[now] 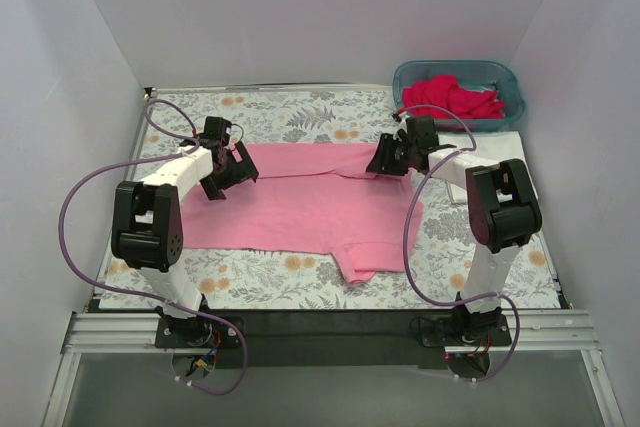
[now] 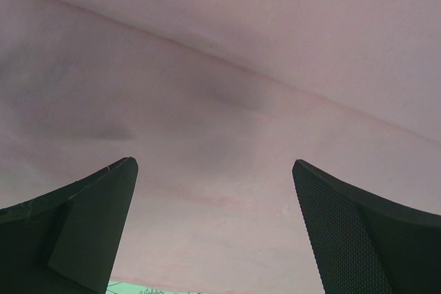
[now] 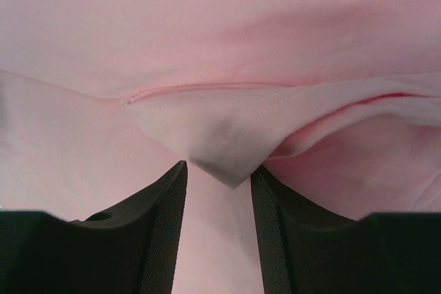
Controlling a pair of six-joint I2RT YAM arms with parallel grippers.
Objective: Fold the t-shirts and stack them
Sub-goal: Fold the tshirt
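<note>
A light pink t-shirt [image 1: 310, 207] lies spread across the floral cloth, its far edge folded over towards the middle and one sleeve pointing to the near side. My left gripper [image 1: 228, 169] hovers over the shirt's far left part. In the left wrist view the left gripper [image 2: 213, 162] stands wide open, with only the pink fabric [image 2: 220, 67] below it. My right gripper [image 1: 385, 159] is at the far right of the fold. In the right wrist view a folded corner [image 3: 220, 149] of the shirt points into the gap of the right gripper [image 3: 219, 167], whose jaws are parted, not pinching it.
A teal basket [image 1: 512, 97] at the far right corner holds crumpled deep pink-red t-shirts [image 1: 455, 97]. The grey-and-orange floral cloth [image 1: 290, 117] covers the table. White walls close in on the left, back and right. Purple cables loop off both arms.
</note>
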